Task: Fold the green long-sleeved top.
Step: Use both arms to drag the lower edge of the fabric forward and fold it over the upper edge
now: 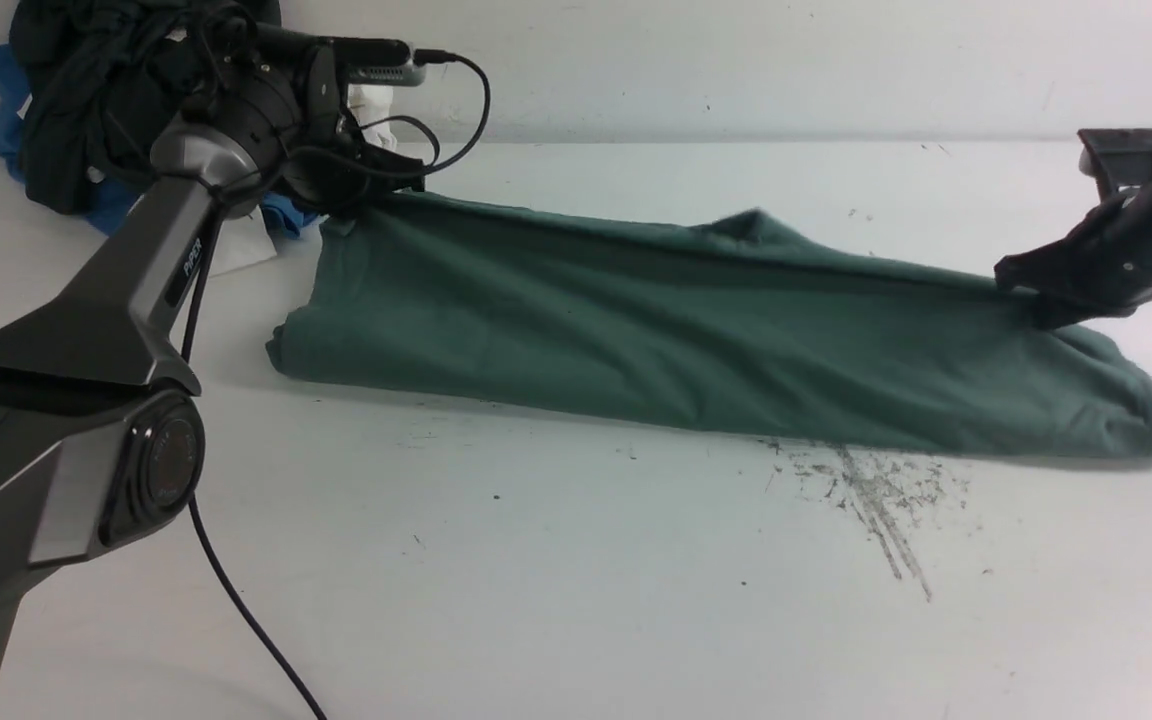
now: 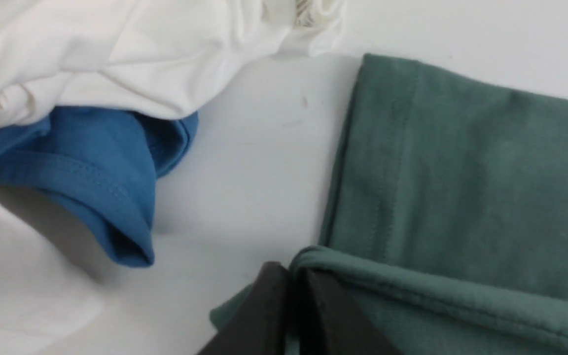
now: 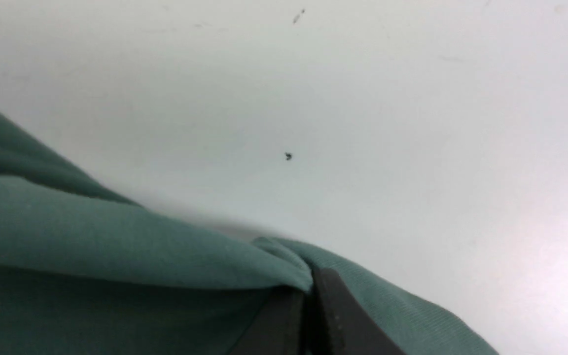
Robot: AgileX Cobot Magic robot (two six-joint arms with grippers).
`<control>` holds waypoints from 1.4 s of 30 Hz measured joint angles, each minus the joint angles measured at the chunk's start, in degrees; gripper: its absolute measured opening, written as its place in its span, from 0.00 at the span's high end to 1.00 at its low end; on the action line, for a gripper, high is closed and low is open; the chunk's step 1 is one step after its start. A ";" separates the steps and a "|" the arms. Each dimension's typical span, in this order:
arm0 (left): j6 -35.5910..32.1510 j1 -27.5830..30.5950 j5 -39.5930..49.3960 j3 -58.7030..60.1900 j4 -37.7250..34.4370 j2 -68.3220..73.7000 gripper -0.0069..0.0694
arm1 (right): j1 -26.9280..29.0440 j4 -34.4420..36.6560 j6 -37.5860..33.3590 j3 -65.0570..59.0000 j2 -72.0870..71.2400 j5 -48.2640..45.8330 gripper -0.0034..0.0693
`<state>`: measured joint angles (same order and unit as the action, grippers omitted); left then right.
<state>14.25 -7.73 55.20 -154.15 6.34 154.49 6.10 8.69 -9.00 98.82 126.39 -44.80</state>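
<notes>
White desk (image 1: 576,560), grey scratches near 5 o'clock. Big green long-sleeved top (image 1: 696,330) lying across the middle, folded into one long strip from 10 o'clock to 3 o'clock. Messy heap of clothes (image 1: 76,120), black, blue and white, at 10 o'clock, just beside the strip's end. At that end, left end effector (image 2: 291,271) pinching the green hem. At 3 o'clock, right end effector (image 3: 308,288) pressed tight on a green fold.

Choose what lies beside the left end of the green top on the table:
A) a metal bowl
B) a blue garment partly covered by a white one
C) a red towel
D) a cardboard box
B: the left wrist view shows the blue garment near the edge of the green top, not touching it, with the white garment overlapping it.
</notes>
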 joint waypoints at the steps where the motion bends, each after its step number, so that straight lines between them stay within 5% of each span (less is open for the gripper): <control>1: 0.14 0.00 -0.20 0.00 0.00 0.00 0.85 | 0.00 0.20 0.00 0.00 0.24 0.00 0.95; 4: 1.02 0.59 -1.79 0.06 0.30 1.01 0.71 | 0.43 1.60 3.14 2.41 2.84 -0.68 0.90; 8: 1.99 0.97 -0.97 0.06 2.14 0.27 0.39 | 0.55 1.73 4.24 6.71 3.15 -1.54 0.76; 13: -3.20 0.58 7.28 0.06 0.79 -3.88 0.27 | -0.29 1.67 2.86 11.49 0.97 -4.11 0.73; 18: -17.38 -1.98 15.09 -0.01 -7.00 -7.42 0.39 | -2.62 1.74 -1.47 14.87 -2.33 -9.13 0.73; 25: -21.76 -4.39 15.60 10.58 -10.16 -5.98 0.87 | -8.96 1.15 -7.73 2.84 -2.62 -13.91 0.95; 32: -21.31 -4.39 13.12 24.01 -9.25 -11.35 0.92 | -9.42 -2.43 -7.23 -8.74 -3.48 -9.25 0.97; 42: -25.38 -4.62 14.35 44.65 -11.63 -26.56 0.92 | -6.47 -8.69 -4.77 -10.20 -5.86 -8.86 0.97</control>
<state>-11.13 -12.35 69.55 -109.50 -5.29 127.93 -0.37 0.00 -13.77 88.62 120.53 -53.66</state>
